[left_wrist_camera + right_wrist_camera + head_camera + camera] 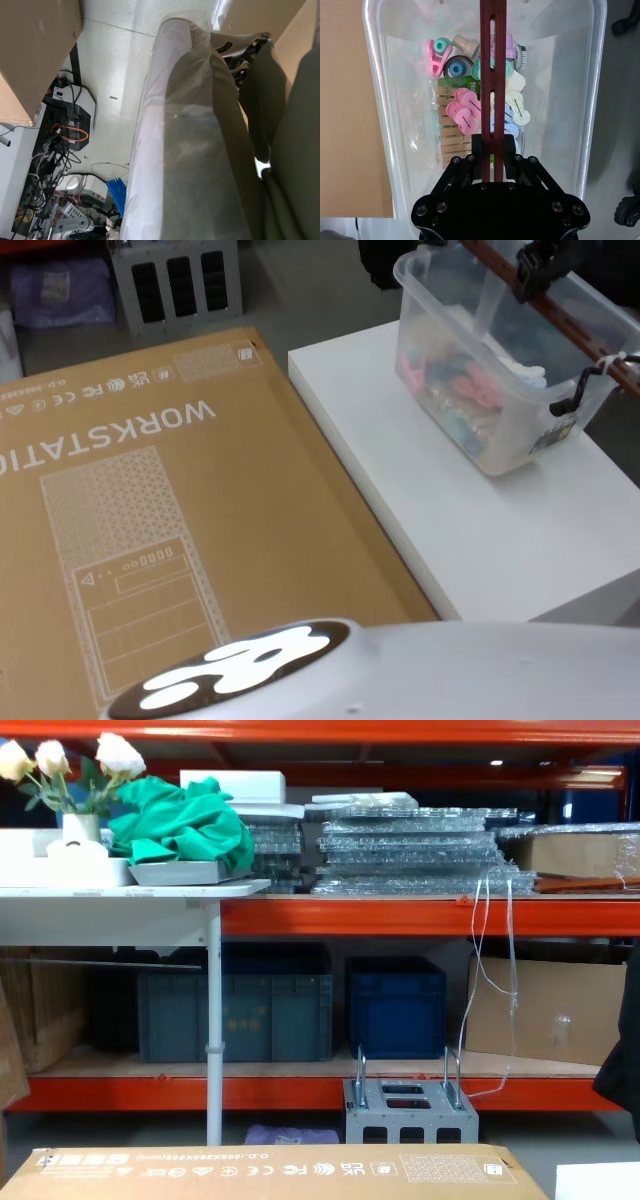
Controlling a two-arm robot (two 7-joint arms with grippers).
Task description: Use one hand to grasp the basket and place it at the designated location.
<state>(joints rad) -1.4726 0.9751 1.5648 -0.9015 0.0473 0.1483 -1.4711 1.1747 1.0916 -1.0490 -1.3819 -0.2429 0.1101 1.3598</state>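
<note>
Basket (500, 390) at upper right of head view, on the white table (480, 530), with some coloured clips in it. Right gripper (494, 155) at bottom centre of its wrist view, fingers clamped on the basket's dark red handle (493, 65). Left gripper: cannot tell.

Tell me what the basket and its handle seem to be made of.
The basket looks like clear, glossy plastic: the clips inside show through its walls. Its dark red handle, held in the right gripper, looks like rigid slotted plastic, though painted metal can't be ruled out.
</note>
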